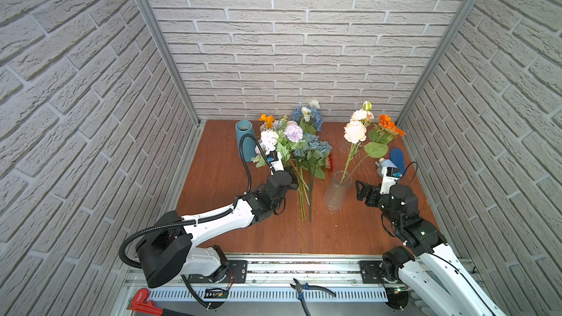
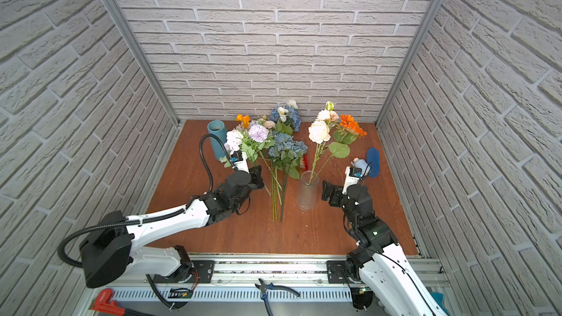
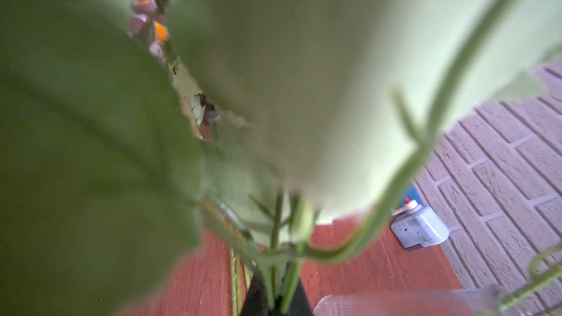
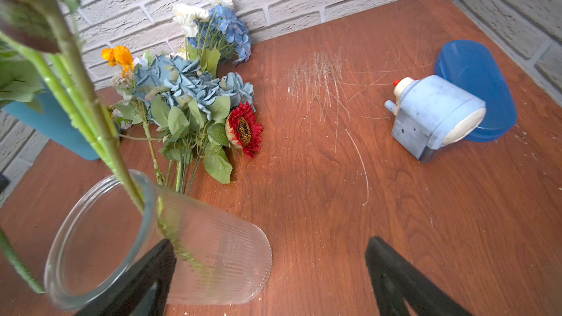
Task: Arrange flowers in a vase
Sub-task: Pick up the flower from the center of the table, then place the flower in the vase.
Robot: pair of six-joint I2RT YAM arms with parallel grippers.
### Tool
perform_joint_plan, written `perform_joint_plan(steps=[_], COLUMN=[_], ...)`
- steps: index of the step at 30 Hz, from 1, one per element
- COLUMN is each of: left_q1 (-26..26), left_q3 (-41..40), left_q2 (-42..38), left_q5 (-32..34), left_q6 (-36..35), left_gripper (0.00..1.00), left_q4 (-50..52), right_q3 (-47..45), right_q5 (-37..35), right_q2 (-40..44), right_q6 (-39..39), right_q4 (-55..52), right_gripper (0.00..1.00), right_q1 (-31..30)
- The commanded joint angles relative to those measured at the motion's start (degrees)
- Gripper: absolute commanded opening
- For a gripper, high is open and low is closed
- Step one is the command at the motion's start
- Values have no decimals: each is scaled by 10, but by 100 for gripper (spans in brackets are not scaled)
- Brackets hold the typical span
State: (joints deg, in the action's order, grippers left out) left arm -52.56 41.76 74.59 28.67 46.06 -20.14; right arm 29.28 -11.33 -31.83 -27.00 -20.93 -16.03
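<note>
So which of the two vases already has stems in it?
The clear ribbed glass vase: peach roses and an orange bloom stand in it. The blue vase at the back holds none.

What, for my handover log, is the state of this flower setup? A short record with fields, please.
left gripper: shut on the stems of a lilac and white spray
right gripper: open, beside the glass vase
glass vase: upright, holds cream roses and an orange bloom
loose flowers: pale blue roses, red bloom, blue hydrangea at the back
other items: teal container, pencil sharpener, blue plastic box
</note>
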Motion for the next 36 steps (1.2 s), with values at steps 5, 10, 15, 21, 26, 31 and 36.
perform_joint_plan(steps=[5, 10, 15, 21, 26, 31, 36], left_q1=[-35, -49, -51, -56, -66, -94, -104], left_q3=[47, 78, 110, 138, 141, 151, 151], left_q2=[14, 48, 72, 102, 161, 218, 235], left_q5=[-73, -107, -143, -169, -196, -200, -195], left_q6=[-197, -249, -258, -282, -301, -358, -348], left_gripper=[0, 0, 0, 0, 0, 0, 0], left_q4=[-202, -279, -323, -370, -462, -528, -519], right_q3=[6, 11, 25, 27, 19, 17, 13], right_q5=[74, 174, 249, 275, 277, 283, 284], right_q2=[-52, -99, -137, -147, -135, -130, -126], right_q6=[-42, -70, -81, -76, -77, -77, -75], right_q4=[56, 110, 128, 135, 141, 139, 136], right_gripper=[99, 99, 99, 99, 99, 99, 99], right_q1=[82, 149, 198, 222, 225, 229, 232])
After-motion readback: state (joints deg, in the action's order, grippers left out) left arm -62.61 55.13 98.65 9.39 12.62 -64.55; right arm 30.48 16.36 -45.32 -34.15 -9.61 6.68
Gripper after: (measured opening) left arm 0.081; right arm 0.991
